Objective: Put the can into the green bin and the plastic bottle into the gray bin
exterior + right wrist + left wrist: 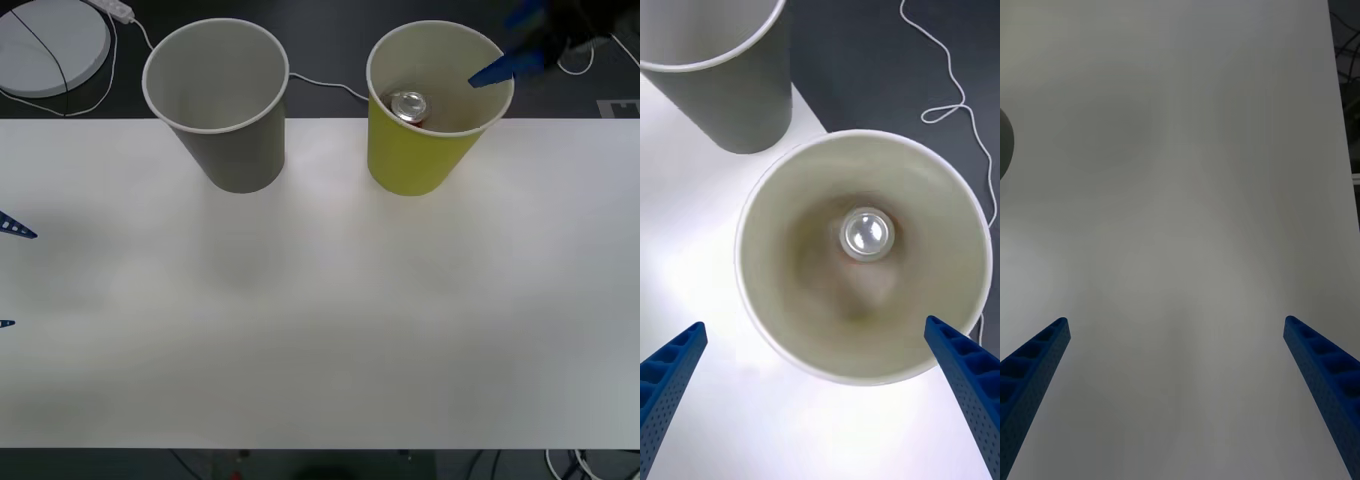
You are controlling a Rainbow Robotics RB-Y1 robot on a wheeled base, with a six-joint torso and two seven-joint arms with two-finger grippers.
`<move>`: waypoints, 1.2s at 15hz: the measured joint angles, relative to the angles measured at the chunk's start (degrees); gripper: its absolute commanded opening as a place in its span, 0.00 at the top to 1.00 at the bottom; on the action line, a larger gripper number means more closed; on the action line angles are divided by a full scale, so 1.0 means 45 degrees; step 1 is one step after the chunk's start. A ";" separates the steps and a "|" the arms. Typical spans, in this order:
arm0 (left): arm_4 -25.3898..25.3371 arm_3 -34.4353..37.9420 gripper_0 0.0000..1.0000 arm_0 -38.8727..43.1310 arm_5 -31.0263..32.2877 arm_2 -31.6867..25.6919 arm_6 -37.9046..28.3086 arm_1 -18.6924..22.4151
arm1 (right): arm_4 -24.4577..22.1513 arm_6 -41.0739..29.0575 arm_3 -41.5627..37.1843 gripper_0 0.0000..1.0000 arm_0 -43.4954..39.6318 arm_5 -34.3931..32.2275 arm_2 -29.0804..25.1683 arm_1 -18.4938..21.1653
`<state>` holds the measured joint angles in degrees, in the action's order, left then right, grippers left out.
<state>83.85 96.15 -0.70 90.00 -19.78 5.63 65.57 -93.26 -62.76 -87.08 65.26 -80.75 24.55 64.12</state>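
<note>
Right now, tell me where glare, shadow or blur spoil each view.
Front view: the right gripper is motion-blurred above the green bin; soft shadows lie before both bins. Right wrist view: glare whitens the table; the can top shines. Left wrist view: faint gray shadows mottle the table.

Both grippers spread wide, holding nothing.
The right gripper (816,375) hangs high at the far right; the left gripper (8,275) waits at the left edge.
</note>
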 measured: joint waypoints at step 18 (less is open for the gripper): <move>0.0000 0.0000 0.00 0.0000 0.0000 0.0000 0.0000 0.0000 | 0.3606 0.8018 -0.6813 0.00 -1.3727 -0.0103 -1.0413 0.0771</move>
<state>83.85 96.15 -0.70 90.00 -19.78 5.63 65.57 -77.03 -26.67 -117.74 3.48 -81.21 -22.31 67.58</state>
